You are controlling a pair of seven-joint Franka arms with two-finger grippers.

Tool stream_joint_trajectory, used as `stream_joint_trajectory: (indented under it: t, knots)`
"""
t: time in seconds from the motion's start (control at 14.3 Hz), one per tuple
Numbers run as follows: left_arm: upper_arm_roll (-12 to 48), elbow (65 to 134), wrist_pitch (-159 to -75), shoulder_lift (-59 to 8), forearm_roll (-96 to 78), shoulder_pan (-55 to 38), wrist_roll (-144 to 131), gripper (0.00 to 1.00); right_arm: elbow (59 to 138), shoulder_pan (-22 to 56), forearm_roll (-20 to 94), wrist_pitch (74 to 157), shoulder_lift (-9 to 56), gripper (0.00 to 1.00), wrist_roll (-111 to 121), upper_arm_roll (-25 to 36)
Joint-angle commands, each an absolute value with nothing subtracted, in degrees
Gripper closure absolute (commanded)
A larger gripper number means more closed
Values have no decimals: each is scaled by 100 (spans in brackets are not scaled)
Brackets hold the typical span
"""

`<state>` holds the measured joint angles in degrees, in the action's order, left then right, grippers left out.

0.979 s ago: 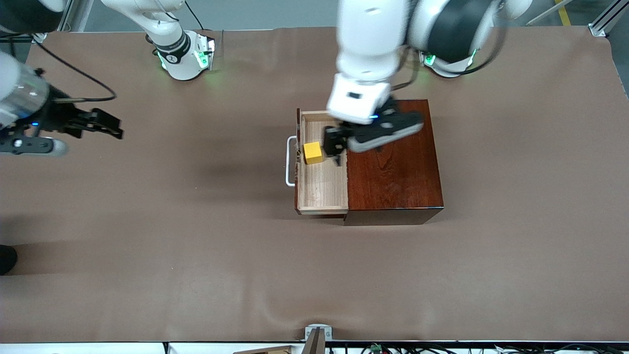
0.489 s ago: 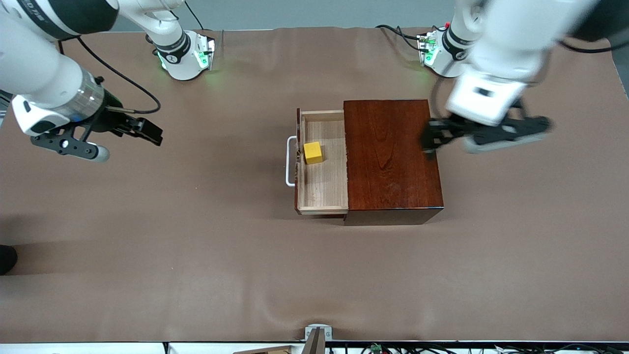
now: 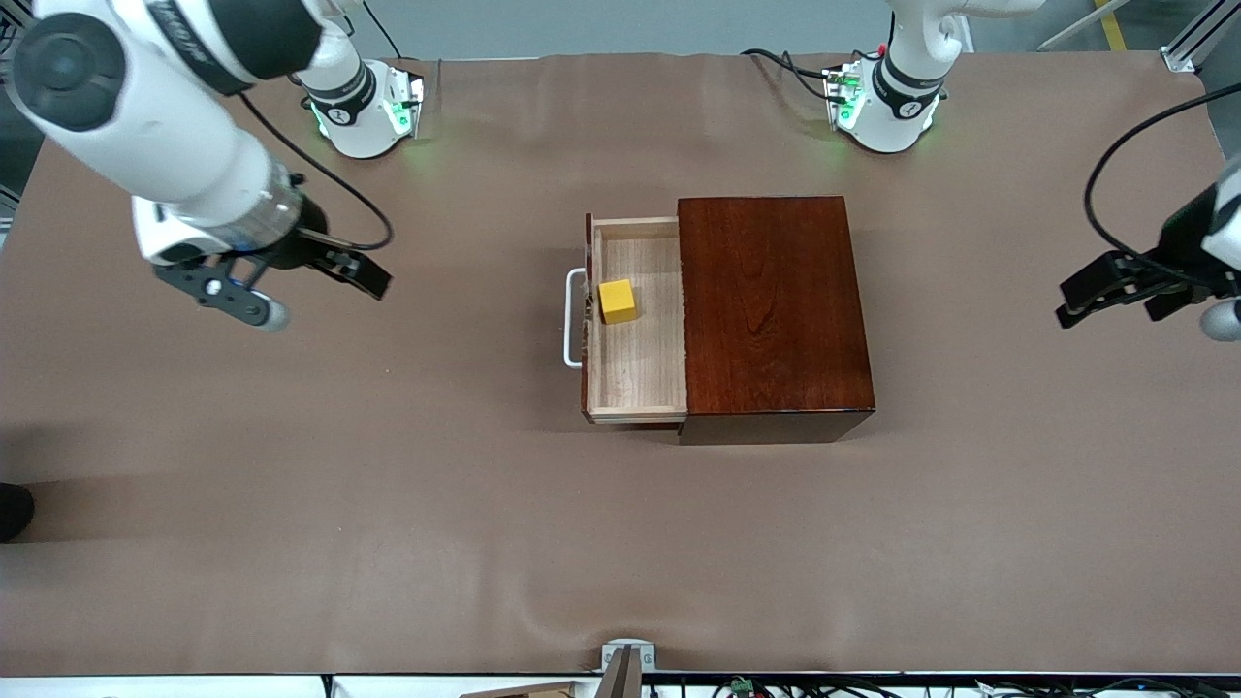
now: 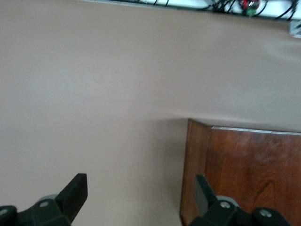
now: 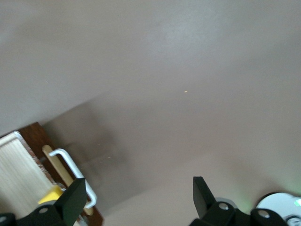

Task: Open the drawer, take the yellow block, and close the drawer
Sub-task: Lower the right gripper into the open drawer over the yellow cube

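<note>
right end effector [image 3: 373, 281] open, empty | yellow block [image 3: 618, 301] in drawer [image 3: 635, 388], well apart

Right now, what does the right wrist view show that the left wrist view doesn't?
Only the right wrist view shows the open drawer, its white handle and a corner of the yellow block, with the right gripper open above the table short of them. Only the left wrist view shows the box's mahogany top, under the open left gripper. Both show the bare brown table cover.
</note>
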<state>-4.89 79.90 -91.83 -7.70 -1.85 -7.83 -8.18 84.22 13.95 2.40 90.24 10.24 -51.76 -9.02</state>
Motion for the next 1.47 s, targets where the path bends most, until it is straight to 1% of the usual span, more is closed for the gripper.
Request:
stream_joint_trajectory:
  t: [0.0, 0.14, 0.42, 0.56, 0.84, 1.12, 1.4]
  knots:
    - [-466, 8130, -8869, -607, -176, -844, -817, 0, 8174, 1730, 290, 9149, 1335, 0, -6114, -861]
    - [-457, 8348, -8868, -414, -176, -853, -809, 0, 8174, 1976, 281, 9307, 1441, 0, -6651, -853]
    - [-404, 9314, -9236, 262, -167, -861, -800, 0, 8174, 2320, 290, 9685, 1670, 0, -7855, -861]
    - [-396, 9605, -9316, 517, -141, -888, -800, 0, 8174, 2425, 299, 9826, 1757, 0, -8190, -861]
    - [-1, 9624, -9194, 606, 490, -862, -800, 0, 8174, 2724, 290, 10046, 1960, 0, -9172, -861]
    - [18, 9554, -9141, 624, 536, -861, -703, 0, 8165, 3084, 273, 10221, 2179, 0, -9913, -853]
    - [9, 9361, -9141, 572, 536, -861, -686, 0, 8034, 3269, 281, 10230, 2477, 0, -10589, -853]
